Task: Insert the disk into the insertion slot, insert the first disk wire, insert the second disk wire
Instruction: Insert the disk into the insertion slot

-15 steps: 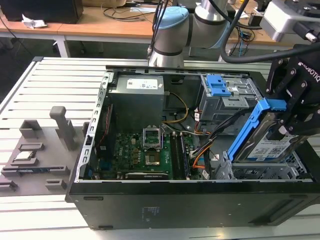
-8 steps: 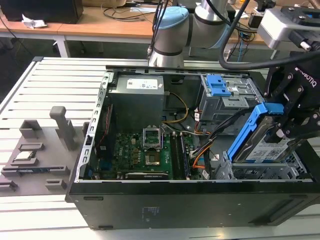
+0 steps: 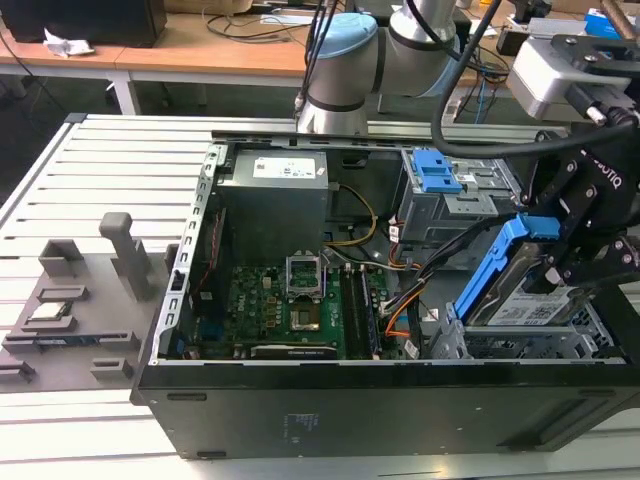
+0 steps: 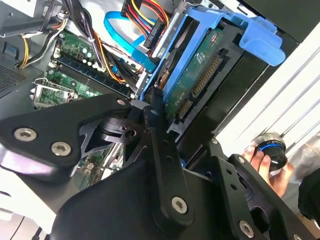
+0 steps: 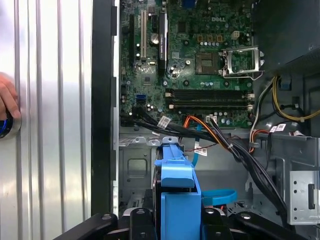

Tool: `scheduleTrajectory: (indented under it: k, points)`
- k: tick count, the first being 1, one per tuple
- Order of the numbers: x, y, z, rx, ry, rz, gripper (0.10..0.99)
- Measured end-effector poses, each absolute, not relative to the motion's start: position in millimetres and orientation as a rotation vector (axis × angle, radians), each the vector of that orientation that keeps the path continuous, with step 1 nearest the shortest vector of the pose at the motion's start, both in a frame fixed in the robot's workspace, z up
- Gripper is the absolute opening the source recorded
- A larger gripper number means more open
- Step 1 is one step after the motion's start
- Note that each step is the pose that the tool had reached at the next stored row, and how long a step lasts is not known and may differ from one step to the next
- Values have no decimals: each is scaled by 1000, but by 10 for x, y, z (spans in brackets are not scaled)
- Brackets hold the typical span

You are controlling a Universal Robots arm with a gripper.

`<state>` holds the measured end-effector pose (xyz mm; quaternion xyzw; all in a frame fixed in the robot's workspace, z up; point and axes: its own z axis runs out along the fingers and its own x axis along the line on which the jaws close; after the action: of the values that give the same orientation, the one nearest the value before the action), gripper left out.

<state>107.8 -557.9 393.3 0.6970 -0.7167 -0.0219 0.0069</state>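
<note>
The disk [image 3: 522,297], a silver drive in a bright blue carrier frame, hangs tilted at the exterior view's right, its lower edge over the insertion slot [image 3: 520,345], a low silver perforated cage. My black gripper [image 3: 578,255] is shut on the disk's raised end. In the second wrist view the disk [image 4: 200,75] shows its green circuit side and connector pins, with a black finger [image 4: 154,102] against the blue frame. In the first wrist view the blue carrier [image 5: 177,195] stands between the gripper's two black sides. A blue flat wire [image 4: 125,40] and a multicoloured wire plug [image 4: 152,22] lie loose beside the disk.
The open computer case [image 3: 170,300] holds a motherboard [image 3: 300,300], a power supply [image 3: 275,195] and a taller grey cage with blue latch tabs [image 3: 440,175]. Black and orange cables [image 3: 420,275] run near the slot. Grey fixtures [image 3: 70,300] sit on the table. A person's hand [image 4: 260,160] rests outside the case.
</note>
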Motion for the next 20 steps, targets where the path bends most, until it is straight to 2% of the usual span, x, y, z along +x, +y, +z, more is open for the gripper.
scheduleTrajectory:
  k: [8, 10, 11, 14, 15, 17, 18, 20]
  points:
    - [1078, -5579, 3847, 2180, -2242, -68, 361]
    - [1078, -5579, 3846, 2180, -2242, -68, 373]
    - [1078, -5579, 3844, 2180, -2242, -68, 439]
    - [1078, -5579, 3840, 2180, -2242, -68, 439]
    - [1078, -5579, 3838, 2180, -2242, -68, 427]
    - [1078, -5579, 3836, 2180, -2242, -68, 294]
    - [1078, -5579, 3834, 2180, -2242, -68, 294]
    - [1078, -5579, 3833, 2180, -2242, -68, 176]
